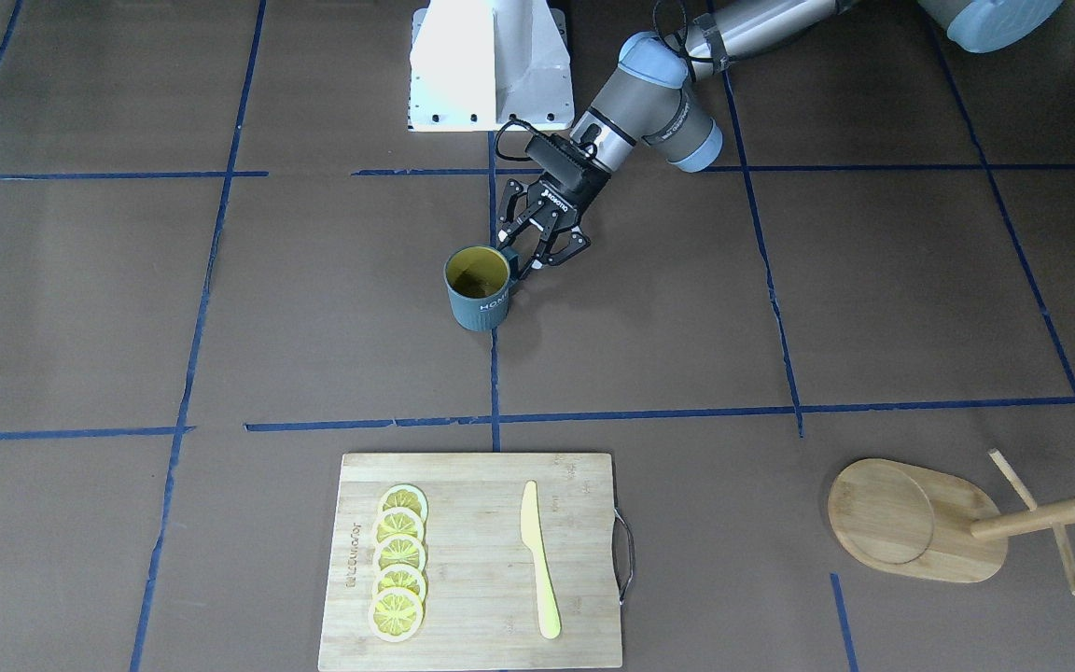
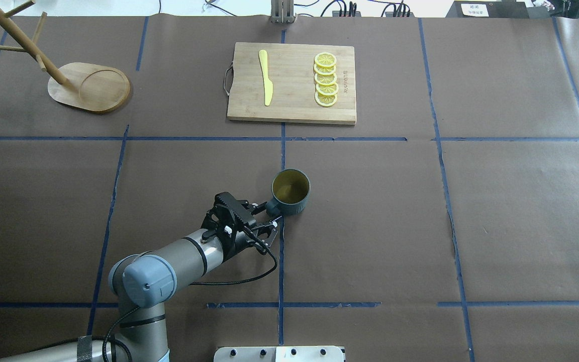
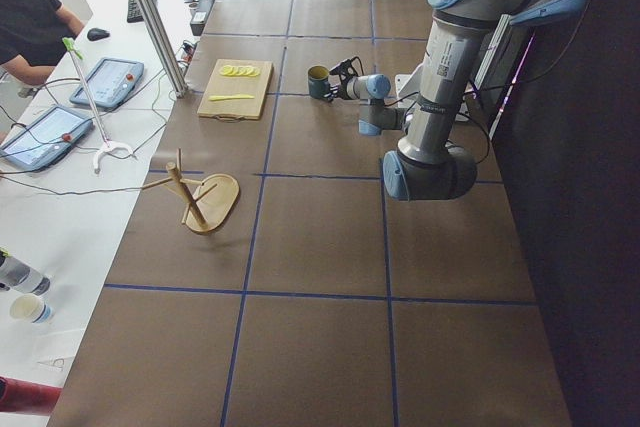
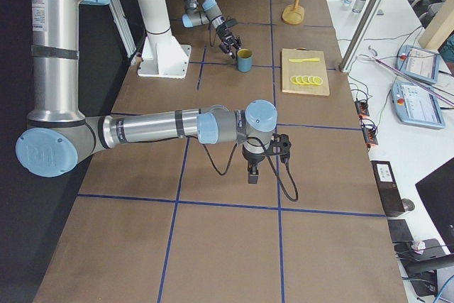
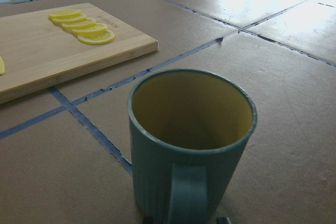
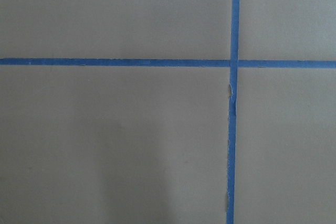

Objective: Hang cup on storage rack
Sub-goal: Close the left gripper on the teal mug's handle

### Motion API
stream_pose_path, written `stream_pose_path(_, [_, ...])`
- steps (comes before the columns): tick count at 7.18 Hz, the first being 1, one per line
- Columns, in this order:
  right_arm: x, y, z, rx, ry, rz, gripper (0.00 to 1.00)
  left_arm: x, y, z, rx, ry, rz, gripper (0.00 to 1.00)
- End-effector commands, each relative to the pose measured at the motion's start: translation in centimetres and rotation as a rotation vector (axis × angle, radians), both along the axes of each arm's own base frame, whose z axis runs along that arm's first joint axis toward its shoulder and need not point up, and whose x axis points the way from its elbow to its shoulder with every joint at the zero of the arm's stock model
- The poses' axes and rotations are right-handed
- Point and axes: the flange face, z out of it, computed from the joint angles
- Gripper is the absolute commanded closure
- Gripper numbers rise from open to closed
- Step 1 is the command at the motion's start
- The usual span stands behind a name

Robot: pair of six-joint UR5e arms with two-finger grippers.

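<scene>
A bamboo board lies on the table. Five lemon slices overlap in a row on it. A yellow knife lies apart from them.

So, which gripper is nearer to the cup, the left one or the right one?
Left. The left gripper is at the cup, with one finger on either side of its handle. The right gripper hangs over the table, far from the cup.

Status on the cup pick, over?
Left claw open, straddling cup handle. Right claw far off, open. Cup upright on table; rack far left. Cutting board off that line.
</scene>
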Motion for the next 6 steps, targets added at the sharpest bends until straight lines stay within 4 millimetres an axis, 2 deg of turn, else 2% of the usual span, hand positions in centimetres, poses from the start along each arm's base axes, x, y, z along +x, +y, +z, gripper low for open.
stream_pose_path(1, [0.0,0.0,0.1,-0.003,0.0,0.0,0.0,0.0,0.0,-0.2,0.001,0.003,0.0,0.69])
stream_pose_path(4, [0.0,0.0,0.1,-0.003,0.0,0.0,0.0,-0.2,-0.2,-0.6,0.002,0.013,-0.006,0.93])
stream_pose_path(6, [0.0,0.0,0.2,-0.003,0.0,-0.001,0.0,-1.6,-1.6,-1.4,0.006,0.036,-0.03,1.0])
